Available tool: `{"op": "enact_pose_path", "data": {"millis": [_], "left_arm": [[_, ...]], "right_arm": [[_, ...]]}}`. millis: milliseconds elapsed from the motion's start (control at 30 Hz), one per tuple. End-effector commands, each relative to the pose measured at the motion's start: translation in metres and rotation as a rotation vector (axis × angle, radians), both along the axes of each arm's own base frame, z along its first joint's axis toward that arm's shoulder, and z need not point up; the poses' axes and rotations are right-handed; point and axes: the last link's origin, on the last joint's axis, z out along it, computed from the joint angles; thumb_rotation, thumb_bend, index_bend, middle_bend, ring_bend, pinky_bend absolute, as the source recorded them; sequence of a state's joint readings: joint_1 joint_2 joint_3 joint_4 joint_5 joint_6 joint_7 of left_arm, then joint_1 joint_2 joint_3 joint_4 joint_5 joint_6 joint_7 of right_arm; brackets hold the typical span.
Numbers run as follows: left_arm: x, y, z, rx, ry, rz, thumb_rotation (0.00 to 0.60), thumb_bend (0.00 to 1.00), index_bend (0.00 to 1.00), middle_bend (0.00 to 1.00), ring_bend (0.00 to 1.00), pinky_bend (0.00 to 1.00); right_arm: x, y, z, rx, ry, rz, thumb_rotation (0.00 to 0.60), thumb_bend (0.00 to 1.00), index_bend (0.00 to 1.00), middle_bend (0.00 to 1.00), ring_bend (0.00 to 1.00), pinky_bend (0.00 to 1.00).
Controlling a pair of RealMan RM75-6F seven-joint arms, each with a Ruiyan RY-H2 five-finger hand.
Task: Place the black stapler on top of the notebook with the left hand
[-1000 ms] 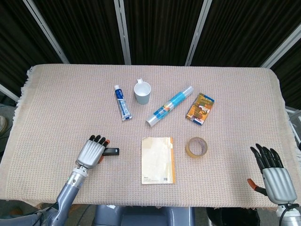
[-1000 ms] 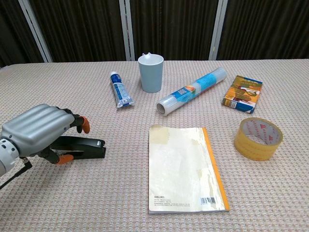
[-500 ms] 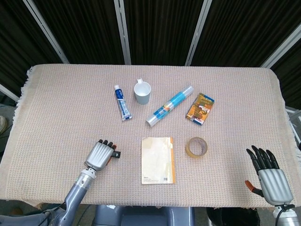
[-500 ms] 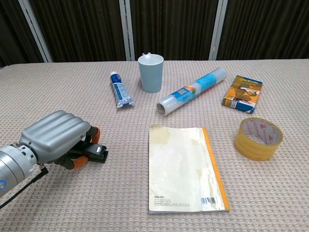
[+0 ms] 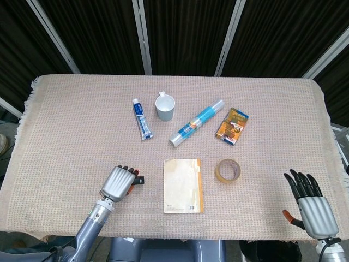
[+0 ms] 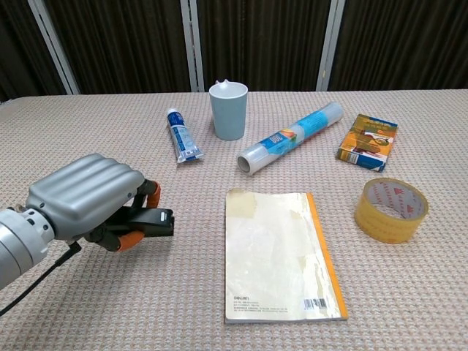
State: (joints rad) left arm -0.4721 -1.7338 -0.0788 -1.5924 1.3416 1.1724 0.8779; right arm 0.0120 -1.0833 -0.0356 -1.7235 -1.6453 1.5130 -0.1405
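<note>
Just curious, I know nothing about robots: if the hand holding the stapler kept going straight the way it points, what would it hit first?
Probably the notebook. The left hand grips the black stapler, whose tip aims right, toward the notebook's left edge, with bare tablecloth between. The height above the table is unclear, so it might pass over.

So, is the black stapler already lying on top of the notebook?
No, the black stapler is in the left hand, left of the pale yellow notebook, not on it.

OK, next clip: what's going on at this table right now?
The left hand grips the black stapler, which is not yet on the notebook lying to its right. The right hand is open at the table's near right edge, holding nothing. A cup, tubes, box and tape roll lie untouched.
</note>
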Motion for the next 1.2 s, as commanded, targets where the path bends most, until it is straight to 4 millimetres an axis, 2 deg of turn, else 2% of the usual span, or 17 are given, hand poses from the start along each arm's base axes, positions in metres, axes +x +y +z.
{"op": "enact_pose_path", "data": {"millis": [33, 167, 267, 433, 633, 800, 933, 1200], "left_arm": [[0.016, 0.000, 0.009, 0.005, -0.021, -0.014, 0.600, 0.48, 0.64, 0.53, 0.55, 0.64], [0.030, 0.005, 0.008, 0.003, -0.045, -0.046, 0.600, 0.48, 0.63, 0.53, 0.55, 0.63], [0.043, 0.012, -0.001, -0.016, -0.070, -0.055, 0.600, 0.47, 0.63, 0.53, 0.55, 0.63], [0.069, 0.025, -0.028, -0.074, -0.106, -0.065, 0.600, 0.47, 0.63, 0.52, 0.54, 0.63], [0.095, 0.028, -0.062, -0.148, -0.090, -0.082, 0.600, 0.47, 0.63, 0.52, 0.54, 0.63], [0.112, 0.028, -0.082, -0.170, -0.088, -0.103, 0.600, 0.47, 0.63, 0.52, 0.54, 0.63], [0.127, 0.028, -0.089, -0.174, -0.105, -0.124, 0.600, 0.47, 0.63, 0.52, 0.54, 0.63], [0.144, 0.033, -0.098, -0.175, -0.105, -0.131, 0.600, 0.47, 0.63, 0.52, 0.54, 0.63]], "right_arm": [[0.000, 0.001, 0.004, -0.013, -0.016, 0.000, 0.600, 0.16, 0.00, 0.00, 0.00, 0.00], [0.000, 0.002, 0.009, -0.020, -0.033, 0.004, 0.600, 0.16, 0.00, 0.00, 0.00, 0.00], [0.002, 0.005, 0.012, -0.026, -0.046, 0.016, 0.600, 0.16, 0.00, 0.00, 0.00, 0.00], [0.003, 0.011, 0.024, -0.060, -0.084, 0.038, 0.600, 0.16, 0.00, 0.00, 0.00, 0.00], [0.002, 0.019, 0.037, -0.106, -0.118, 0.061, 0.600, 0.16, 0.00, 0.00, 0.00, 0.00], [0.002, 0.023, 0.042, -0.142, -0.113, 0.068, 0.600, 0.16, 0.00, 0.00, 0.00, 0.00], [0.002, 0.024, 0.046, -0.148, -0.125, 0.075, 0.600, 0.16, 0.00, 0.00, 0.00, 0.00], [-0.002, 0.022, 0.051, -0.153, -0.145, 0.064, 0.600, 0.16, 0.00, 0.00, 0.00, 0.00]]}}
